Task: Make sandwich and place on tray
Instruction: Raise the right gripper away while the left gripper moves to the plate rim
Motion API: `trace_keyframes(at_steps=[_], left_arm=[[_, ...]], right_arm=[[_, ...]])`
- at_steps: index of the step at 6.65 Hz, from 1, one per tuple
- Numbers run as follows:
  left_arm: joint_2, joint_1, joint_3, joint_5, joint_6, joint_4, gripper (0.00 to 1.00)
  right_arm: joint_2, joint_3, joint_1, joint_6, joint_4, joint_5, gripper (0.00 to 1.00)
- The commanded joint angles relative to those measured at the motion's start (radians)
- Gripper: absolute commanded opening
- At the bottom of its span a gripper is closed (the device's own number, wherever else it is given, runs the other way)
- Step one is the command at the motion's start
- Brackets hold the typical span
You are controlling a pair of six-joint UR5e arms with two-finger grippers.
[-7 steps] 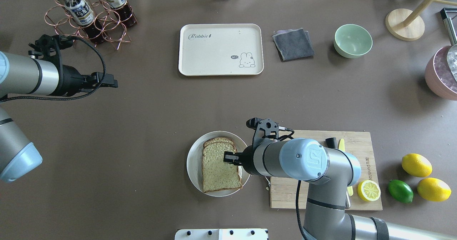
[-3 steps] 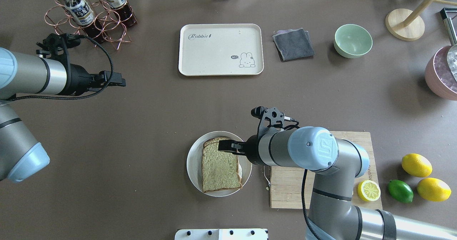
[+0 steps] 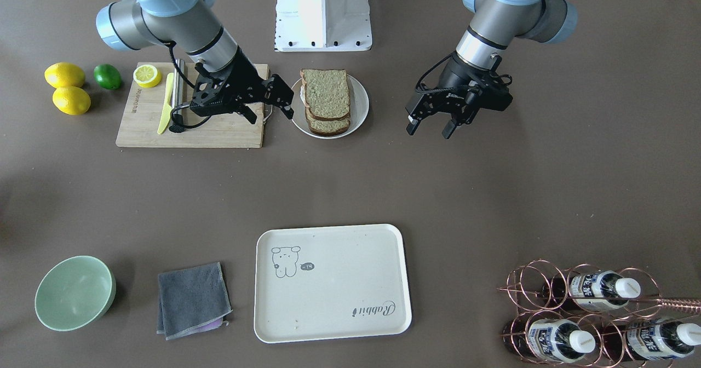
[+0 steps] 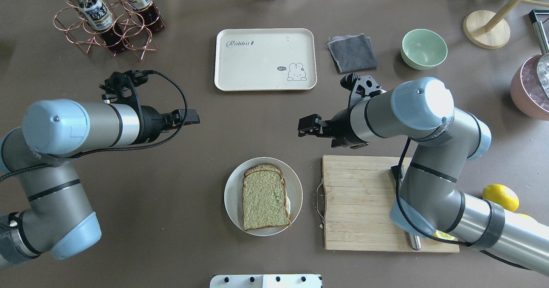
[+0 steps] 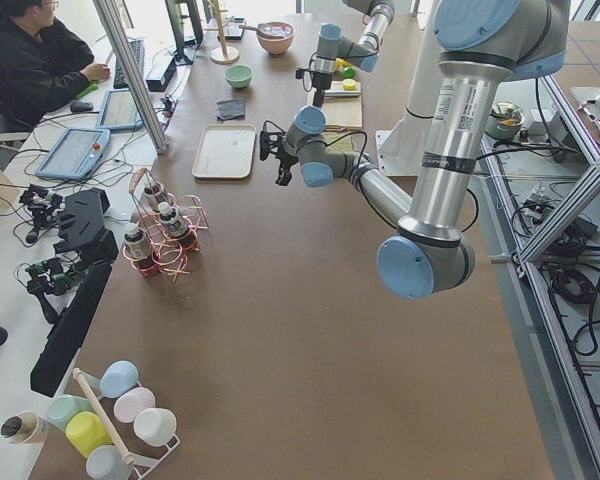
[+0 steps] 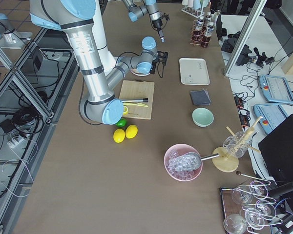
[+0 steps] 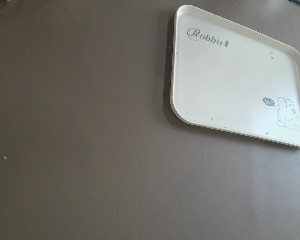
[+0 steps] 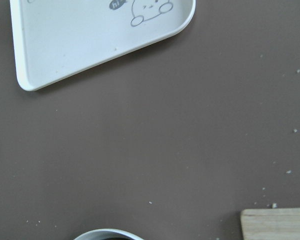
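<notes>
The sandwich [image 4: 264, 202] lies on a round white plate [image 4: 231, 193] at the table's near middle: two tan bread slices stacked, with a sliver of white egg at the right edge. It also shows in the front view [image 3: 326, 97]. The cream tray [image 4: 265, 59] sits empty at the far middle, and shows in the front view [image 3: 331, 283] and both wrist views [image 7: 235, 85] [image 8: 90, 40]. My right gripper [image 4: 302, 131] is open and empty, above the table beyond the plate's right side. My left gripper [image 4: 195, 117] is open and empty, beyond the plate's left side.
A wooden cutting board [image 4: 360, 202] with a knife lies right of the plate, under my right arm. A copper bottle rack [image 4: 107, 18] stands far left. A grey cloth [image 4: 351, 52], a green bowl [image 4: 423, 48] and a pink ice bowl [image 4: 529, 86] are far right. A lemon [image 4: 499, 197] lies near right.
My right gripper has pulled away from the top bread slice and moved up and to the right, empty. My left arm has swung in toward the table's middle. The sandwich stays on the plate.
</notes>
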Motion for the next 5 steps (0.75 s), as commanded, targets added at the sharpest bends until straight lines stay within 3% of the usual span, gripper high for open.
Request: trace_keyframes(at_steps=[1, 2, 5], left_arm=[[-0.016, 0.154, -0.004, 0.131, -0.03, 0.0, 0.93], [-0.016, 0.24, -0.005, 0.229, -0.03, 0.0, 0.82], [-0.016, 0.381, 0.012, 0.36, -0.03, 0.016, 0.69]], right_arm=[[-0.065, 0.001, 0.094, -0.059, 0.006, 0.072, 0.99], [-0.078, -0.001, 0.094, -0.061, 0.012, 0.074, 0.99], [-0.116, -0.011, 0.106, -0.062, 0.081, 0.072, 0.99]])
